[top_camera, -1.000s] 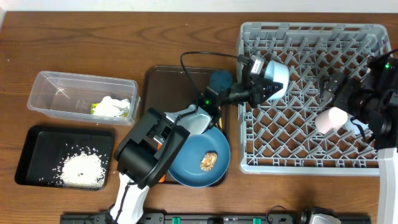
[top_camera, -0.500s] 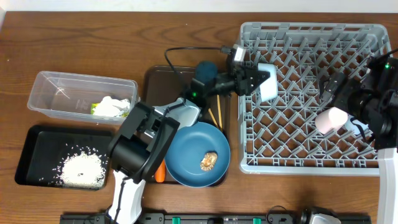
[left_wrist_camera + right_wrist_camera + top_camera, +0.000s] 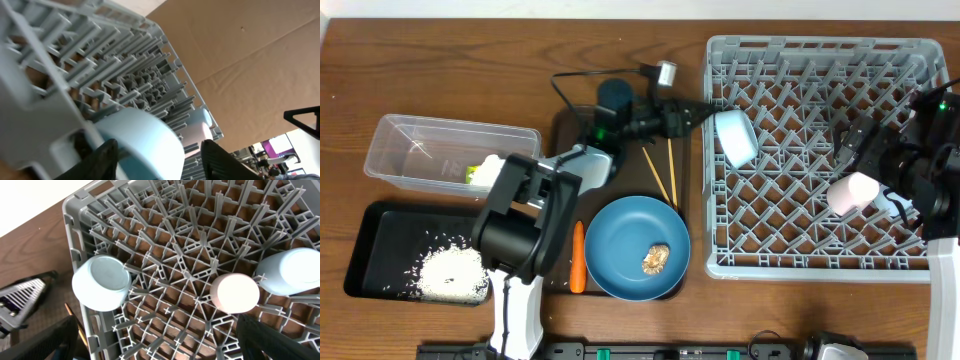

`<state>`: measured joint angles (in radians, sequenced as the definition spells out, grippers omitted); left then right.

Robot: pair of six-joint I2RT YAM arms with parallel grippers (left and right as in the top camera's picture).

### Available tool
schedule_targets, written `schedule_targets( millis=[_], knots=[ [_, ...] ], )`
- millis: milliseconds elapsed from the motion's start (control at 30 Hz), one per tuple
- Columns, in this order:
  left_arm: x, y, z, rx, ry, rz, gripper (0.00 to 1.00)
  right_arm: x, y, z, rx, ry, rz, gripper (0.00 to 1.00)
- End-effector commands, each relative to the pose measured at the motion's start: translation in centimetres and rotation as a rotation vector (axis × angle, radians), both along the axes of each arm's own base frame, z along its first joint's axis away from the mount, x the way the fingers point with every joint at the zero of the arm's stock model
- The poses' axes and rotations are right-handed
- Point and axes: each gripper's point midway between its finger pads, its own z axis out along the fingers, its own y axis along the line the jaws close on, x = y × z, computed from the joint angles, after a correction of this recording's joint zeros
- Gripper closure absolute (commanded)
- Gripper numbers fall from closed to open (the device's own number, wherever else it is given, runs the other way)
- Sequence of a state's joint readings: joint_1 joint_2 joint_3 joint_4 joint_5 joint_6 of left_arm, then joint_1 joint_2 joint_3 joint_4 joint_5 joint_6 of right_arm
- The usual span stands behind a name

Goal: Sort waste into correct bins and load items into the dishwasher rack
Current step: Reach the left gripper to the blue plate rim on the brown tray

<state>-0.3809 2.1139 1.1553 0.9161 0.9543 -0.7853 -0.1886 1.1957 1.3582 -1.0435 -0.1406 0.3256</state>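
The small white bowl (image 3: 733,138) (image 3: 101,282) leans tilted just inside the left wall of the grey dishwasher rack (image 3: 820,45) (image 3: 70,230). My left gripper (image 3: 699,113) (image 3: 160,161) is open just left of that wall, its fingers clear of the bowl (image 3: 145,135). The pink cup (image 3: 853,193) (image 3: 235,292) and light blue cup (image 3: 892,206) (image 3: 295,272) stand in the rack's right part. My right gripper (image 3: 876,165) (image 3: 160,347) hangs wide open above them, holding nothing. The blue plate (image 3: 640,248) carries a brownish food lump (image 3: 655,258). A carrot (image 3: 578,257) and chopsticks (image 3: 665,172) lie beside it.
The plate, carrot and chopsticks rest on a dark brown serving tray (image 3: 630,185). At the left, a clear tub (image 3: 430,150) holds a wrapper and tissue (image 3: 480,172), partly behind my left arm. A black tray (image 3: 380,240) holds rice (image 3: 450,272).
My left gripper opened, let go of the white bowl at the rack's left edge and drew back to the left. The right arm has not moved.
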Motion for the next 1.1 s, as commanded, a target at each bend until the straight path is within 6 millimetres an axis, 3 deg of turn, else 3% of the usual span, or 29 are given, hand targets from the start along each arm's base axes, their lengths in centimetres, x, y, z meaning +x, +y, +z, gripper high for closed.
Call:
schedule_targets(
  millis=[0, 133, 267, 333, 433, 533, 600, 667, 800, 900, 933, 1067],
  knots=[
    [0.2, 1.2, 1.0, -0.014, -0.031, -0.048, 0.42, -0.1, -0.5, 0.0, -0.012, 0.003, -0.008, 0.06],
    [0.0, 3.3, 2.1, -0.029, -0.043, -0.092, 0.23, -0.2, -0.5, -0.1, -0.011, 0.007, -0.008, 0.05],
    [-0.1, 5.1, 3.1, -0.011, -0.009, -0.094, 0.17, -0.2, -0.5, -0.1, -0.011, 0.007, -0.007, 0.05],
    [0.0, 5.9, 3.6, 0.022, -0.004, -0.065, 0.02, -0.2, -0.5, -0.1, -0.011, 0.007, -0.008, 0.05],
    [0.5, 7.6, 2.9, 0.155, 0.062, 0.080, 0.02, -0.2, -0.4, -0.1, -0.007, 0.007, -0.005, 0.04],
    [0.1, 11.7, 0.6, 0.453, 0.160, 0.328, 0.02, -0.2, -0.4, -0.1, -0.007, 0.007, -0.005, 0.04],
    [-1.4, 15.0, 0.1, 0.666, 0.187, 0.471, 0.02, -0.2, -0.4, -0.1, -0.007, 0.007, -0.005, 0.04],
    [-3.2, 16.7, 0.9, 0.796, 0.155, 0.508, 0.02, -0.1, -0.4, -0.1, -0.007, 0.006, -0.005, 0.04],
    [-7.3, 17.9, 3.6, 0.884, 0.113, 0.474, 0.02, -0.1, -0.4, 0.0, -0.008, 0.003, -0.005, 0.03],
    [-10.5, 18.4, 4.5, 0.900, 0.157, 0.429, 0.02, -0.1, -0.4, 0.0, -0.008, 0.003, -0.005, 0.03],
    [-11.4, 18.7, 4.4, 0.916, 0.166, 0.413, 0.04, -0.1, -0.4, 0.0, -0.008, 0.003, -0.005, 0.03],
    [-15.5, 19.5, 1.9, 1.045, 0.255, 0.280, 0.37, -0.1, -0.4, 0.0, -0.007, 0.003, -0.005, 0.03]
  ],
)
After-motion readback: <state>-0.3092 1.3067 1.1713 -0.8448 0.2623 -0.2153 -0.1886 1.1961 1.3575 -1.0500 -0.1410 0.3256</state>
